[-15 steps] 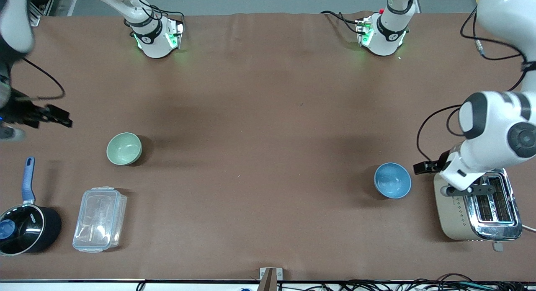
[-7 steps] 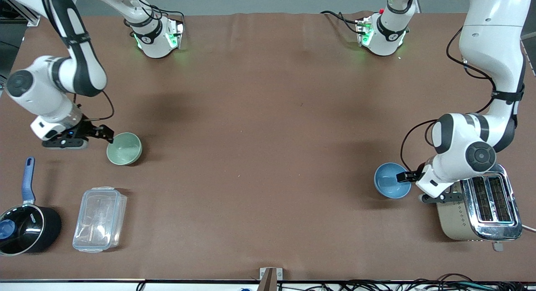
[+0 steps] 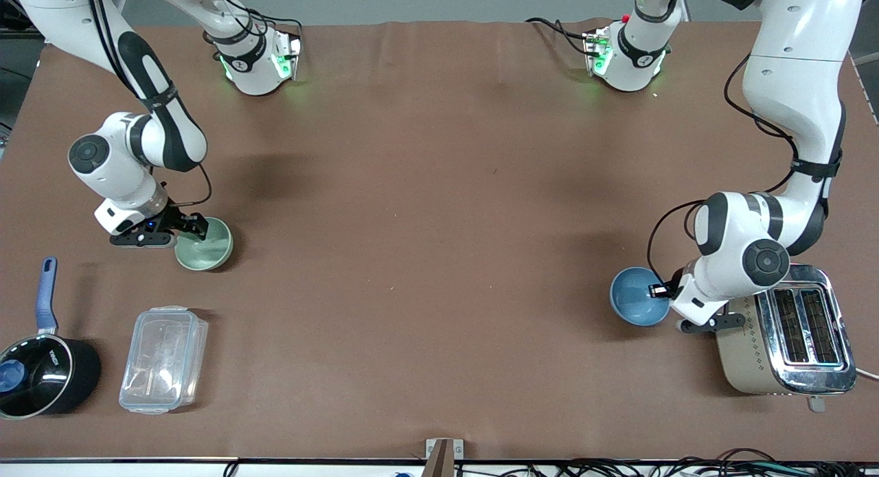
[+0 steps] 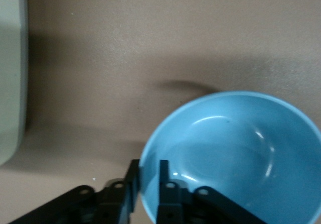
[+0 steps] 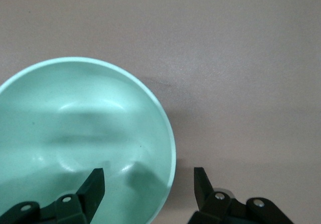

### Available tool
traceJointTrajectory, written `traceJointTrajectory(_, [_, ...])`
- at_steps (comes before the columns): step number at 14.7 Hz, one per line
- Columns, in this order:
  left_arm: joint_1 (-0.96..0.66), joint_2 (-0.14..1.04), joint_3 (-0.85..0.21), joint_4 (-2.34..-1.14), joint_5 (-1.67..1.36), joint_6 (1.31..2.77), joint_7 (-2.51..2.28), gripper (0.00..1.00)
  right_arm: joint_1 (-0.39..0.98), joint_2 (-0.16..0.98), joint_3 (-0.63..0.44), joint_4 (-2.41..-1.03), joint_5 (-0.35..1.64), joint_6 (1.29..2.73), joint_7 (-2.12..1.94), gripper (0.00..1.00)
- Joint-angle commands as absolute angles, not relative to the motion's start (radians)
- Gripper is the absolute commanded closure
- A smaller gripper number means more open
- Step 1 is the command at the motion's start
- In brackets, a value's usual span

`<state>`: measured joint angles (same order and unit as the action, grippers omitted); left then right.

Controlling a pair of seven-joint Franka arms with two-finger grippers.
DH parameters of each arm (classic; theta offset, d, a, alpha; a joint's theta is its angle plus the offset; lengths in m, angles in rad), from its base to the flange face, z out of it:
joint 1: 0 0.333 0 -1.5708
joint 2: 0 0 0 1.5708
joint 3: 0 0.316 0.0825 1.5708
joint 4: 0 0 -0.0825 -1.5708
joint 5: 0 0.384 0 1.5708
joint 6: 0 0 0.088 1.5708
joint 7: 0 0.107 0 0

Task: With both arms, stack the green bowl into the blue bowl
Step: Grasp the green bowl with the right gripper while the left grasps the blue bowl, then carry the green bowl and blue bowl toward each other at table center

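Observation:
The green bowl point(image 3: 208, 246) sits upright on the brown table toward the right arm's end. My right gripper point(image 3: 193, 228) is open and straddles its rim, one finger inside and one outside, as the right wrist view shows for the gripper point(image 5: 149, 181) and the bowl point(image 5: 75, 133). The blue bowl point(image 3: 637, 296) sits toward the left arm's end, beside the toaster. My left gripper point(image 3: 660, 290) is shut on its rim. In the left wrist view the gripper point(image 4: 147, 176) pinches the rim of the blue bowl point(image 4: 235, 153).
A chrome and beige toaster point(image 3: 783, 333) stands right beside the blue bowl and under the left arm's wrist. A black pot with a blue handle point(image 3: 41, 367) and a clear plastic container point(image 3: 163, 359) lie nearer the front camera than the green bowl.
Both arms swung in and came down to the bowls. The left gripper closed on the blue bowl's rim and nudged it slightly. The right gripper moved onto the green bowl's rim.

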<state>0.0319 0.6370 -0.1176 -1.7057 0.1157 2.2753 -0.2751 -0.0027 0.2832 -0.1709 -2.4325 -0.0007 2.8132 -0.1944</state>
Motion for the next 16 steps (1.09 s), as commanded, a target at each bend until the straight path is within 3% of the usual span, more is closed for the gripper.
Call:
traceJointTrajectory(1, [0.025, 0.612, -0.136, -1.712, 0.138, 2.273, -0.342, 1.00, -0.011, 0.268, -0.166, -2.457, -0.003, 2.819, -0.195, 0.42])
traceJointTrajectory(3, [0.021, 0.562, -0.204, -1.703, 0.132, 2.252, -0.430, 1.00, -0.011, 0.268, -0.166, -2.457, -0.002, 2.818, -0.193, 0.62])
traceJointTrajectory(5, [0.017, 0.528, -0.288, -1.663, 0.132, 2.209, -0.547, 1.00, -0.008, 0.267, -0.166, -2.457, -0.002, 2.810, -0.187, 0.97])
traceJointTrajectory(7, [0.005, 0.532, -0.391, -1.614, 0.129, 2.154, -0.673, 1.00, -0.008, 0.262, -0.164, -2.456, 0.000, 2.800, -0.186, 1.00])
traceJointTrajectory(9, [-0.084, 0.552, -0.431, -1.612, 0.140, 2.154, -0.838, 1.00, -0.003, 0.206, -0.163, -2.438, 0.000, 2.679, -0.186, 1.00])
traceJointTrajectory(12, [-0.259, 0.606, -0.426, -1.595, 0.138, 2.163, -1.016, 1.00, 0.020, 0.097, -0.152, -2.306, 0.002, 2.348, -0.147, 1.00])
traceJointTrajectory(16, [-0.408, 0.708, -0.423, -1.525, 0.138, 2.167, -1.137, 1.00, 0.096, 0.094, -0.112, -1.960, 0.072, 1.871, -0.007, 1.00])
